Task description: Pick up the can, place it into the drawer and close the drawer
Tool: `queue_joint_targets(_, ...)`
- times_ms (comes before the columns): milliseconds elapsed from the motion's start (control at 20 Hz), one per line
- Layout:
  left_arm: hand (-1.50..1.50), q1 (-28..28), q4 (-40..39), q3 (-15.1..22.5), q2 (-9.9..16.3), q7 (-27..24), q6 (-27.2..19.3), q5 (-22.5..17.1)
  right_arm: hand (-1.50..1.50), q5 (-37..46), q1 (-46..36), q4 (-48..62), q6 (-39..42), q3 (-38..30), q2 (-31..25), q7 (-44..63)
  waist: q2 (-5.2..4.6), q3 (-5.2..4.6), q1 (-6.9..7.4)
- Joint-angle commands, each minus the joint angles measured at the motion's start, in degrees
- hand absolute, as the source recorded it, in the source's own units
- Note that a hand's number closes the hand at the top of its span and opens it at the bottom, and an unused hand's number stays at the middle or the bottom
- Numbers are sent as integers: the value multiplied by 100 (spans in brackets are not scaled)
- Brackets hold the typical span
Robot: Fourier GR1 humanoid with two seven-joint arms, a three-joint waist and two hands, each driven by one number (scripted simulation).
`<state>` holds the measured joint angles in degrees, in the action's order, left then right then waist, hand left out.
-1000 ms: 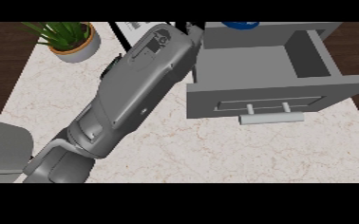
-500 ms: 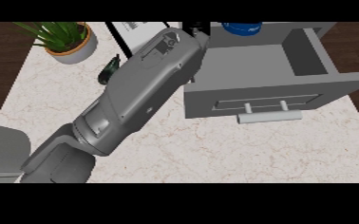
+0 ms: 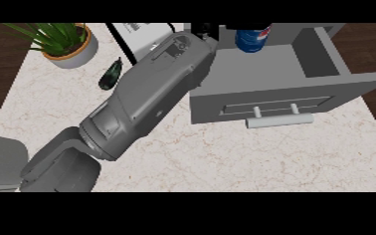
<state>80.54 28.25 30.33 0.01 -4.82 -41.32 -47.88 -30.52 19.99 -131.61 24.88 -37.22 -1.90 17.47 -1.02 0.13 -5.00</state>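
The can [image 3: 253, 40] is blue with a red and white mark, and it hangs upright over the back left part of the open grey drawer [image 3: 323, 64]. My left hand [image 3: 204, 30] is black and sits at the can's left and top, shut on it and covering its upper end. Its long grey forearm [image 3: 154, 89] runs up from the lower left and hides most of the hand. The drawer's front panel with its bar handle [image 3: 279, 121] faces me. My right hand does not show.
A potted plant [image 3: 66, 45] stands at the counter's back left. A dark green bottle [image 3: 111, 73] lies beside the forearm. A white boxlike thing [image 3: 143, 32] sits behind the arm. A grey rounded shape [image 3: 9, 164] shows at the lower left edge.
The can has come down and a little nearer, from the drawer's back edge to over its inside. The forearm shifted slightly with it.
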Motion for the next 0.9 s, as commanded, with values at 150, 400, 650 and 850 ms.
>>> queue_joint_targets(150,-150,-42,-124,290,-1,-140,-325,-416,-150,58,-5,-91,85,86,53,14,-3,0,-24)
queue_joint_targets(400,-150,114,-230,385,-1,-225,-386,-612,-150,90,-113,-159,-97,79,-15,196,-8,-2,-44)
queue_joint_targets(650,-150,-55,-235,520,-1,-573,-426,-815,-150,367,-324,40,-71,253,71,68,-34,0,-38)
queue_joint_targets(850,-150,-223,-181,556,-1,-826,-406,-899,-150,808,-467,35,304,-152,-304,-635,-21,3,-3)
